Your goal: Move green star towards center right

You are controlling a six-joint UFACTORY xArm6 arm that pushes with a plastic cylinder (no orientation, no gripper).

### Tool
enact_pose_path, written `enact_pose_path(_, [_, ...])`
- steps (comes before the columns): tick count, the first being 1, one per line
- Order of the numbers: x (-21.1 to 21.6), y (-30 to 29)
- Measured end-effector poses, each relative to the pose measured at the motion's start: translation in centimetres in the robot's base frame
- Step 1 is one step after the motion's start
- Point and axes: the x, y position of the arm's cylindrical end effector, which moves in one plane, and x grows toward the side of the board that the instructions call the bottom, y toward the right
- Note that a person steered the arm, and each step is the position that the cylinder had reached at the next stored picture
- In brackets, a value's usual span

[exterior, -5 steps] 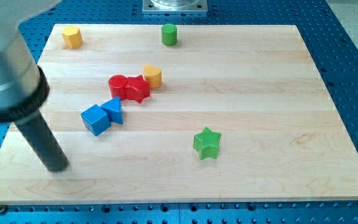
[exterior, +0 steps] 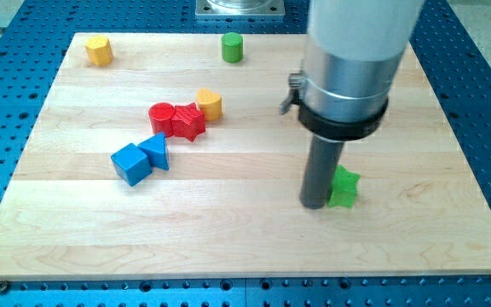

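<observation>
The green star lies on the wooden board at the lower right of centre, partly hidden by the rod. My tip stands on the board right against the star's left side. The rod and its grey body rise from there to the view's top.
A red cylinder, a red star and a yellow block cluster at centre left. A blue cube and a blue triangle lie below them. A yellow block sits top left, a green cylinder top centre.
My tip has swept from the board's lower left to the right, up to the green star. The star has shifted to the right and a little up.
</observation>
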Motion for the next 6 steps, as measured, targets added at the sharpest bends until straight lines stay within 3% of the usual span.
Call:
enact_pose_path(1, [-1.6,4.0])
enact_pose_path(2, [3.0,0.5])
enact_pose_path(3, [3.6,4.1])
enact_pose_path(5, [-5.1,10.5])
enact_pose_path(6, [-5.3,12.7])
